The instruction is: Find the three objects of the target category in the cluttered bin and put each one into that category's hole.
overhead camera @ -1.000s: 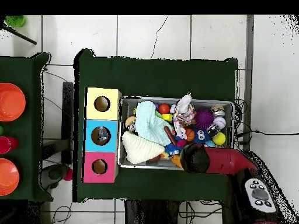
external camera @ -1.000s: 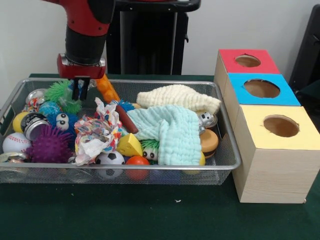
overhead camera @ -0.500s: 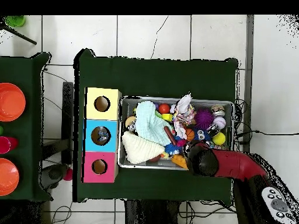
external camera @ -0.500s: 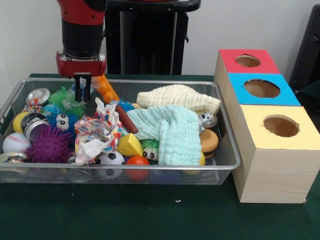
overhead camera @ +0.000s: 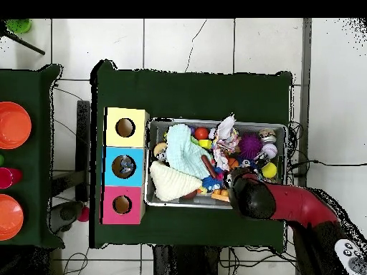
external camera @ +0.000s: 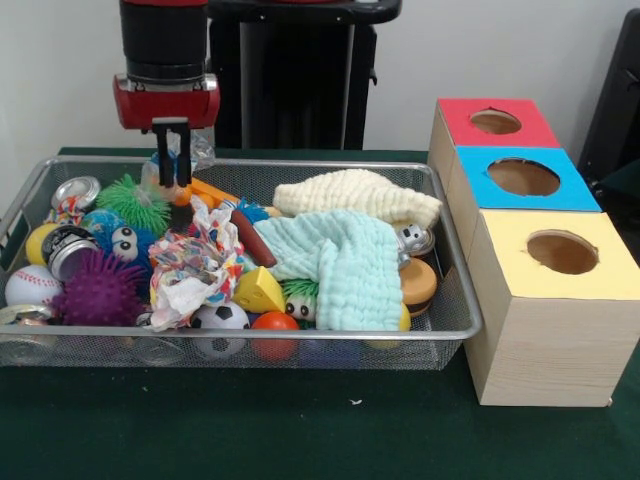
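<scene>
While lifted over the wire bin's (external camera: 455,310) far-left corner, the gripper (external camera: 172,150) is clamped on a clear, crinkly plastic bottle (external camera: 196,150) with an orange end. Front view shows that grasp; overhead, the red arm (overhead camera: 287,204) covers it. Beyond: green spiky ball (external camera: 132,200), cream cloth (external camera: 355,195), red, blue, yellow hole boxes (external camera: 525,180).

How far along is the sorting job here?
Done: at least one item, visible inside the blue box's hole; no item sits on the red box, blue box or yellow box. In hand: gripper hangs over the bin's rim, grasp unclear. Left: the bin is full of clutter, but likely two drops at most.
</scene>
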`<action>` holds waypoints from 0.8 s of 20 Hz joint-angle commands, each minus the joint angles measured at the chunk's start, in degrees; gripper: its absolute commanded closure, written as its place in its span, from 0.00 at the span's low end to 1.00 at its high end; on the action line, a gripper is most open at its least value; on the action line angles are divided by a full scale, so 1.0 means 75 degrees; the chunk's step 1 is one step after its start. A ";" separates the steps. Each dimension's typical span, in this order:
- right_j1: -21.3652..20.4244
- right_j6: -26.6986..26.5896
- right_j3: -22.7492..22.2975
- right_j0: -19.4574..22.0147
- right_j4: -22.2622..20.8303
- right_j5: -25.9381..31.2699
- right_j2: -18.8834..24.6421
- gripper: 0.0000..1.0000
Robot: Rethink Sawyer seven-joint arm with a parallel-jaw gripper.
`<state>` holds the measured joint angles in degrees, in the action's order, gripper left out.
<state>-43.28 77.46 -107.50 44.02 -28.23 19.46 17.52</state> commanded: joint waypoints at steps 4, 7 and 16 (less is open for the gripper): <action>-0.0581 -0.0443 -0.0267 0.0145 0.0928 0.2008 0.1311 1.00; -0.0680 -0.0510 -0.0265 0.0268 0.1336 0.2620 0.1524 1.00; -0.0893 -0.0264 -0.0425 0.0540 0.2440 0.3599 0.2113 1.00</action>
<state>-49.05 77.46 -108.41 46.79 -14.66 39.59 27.35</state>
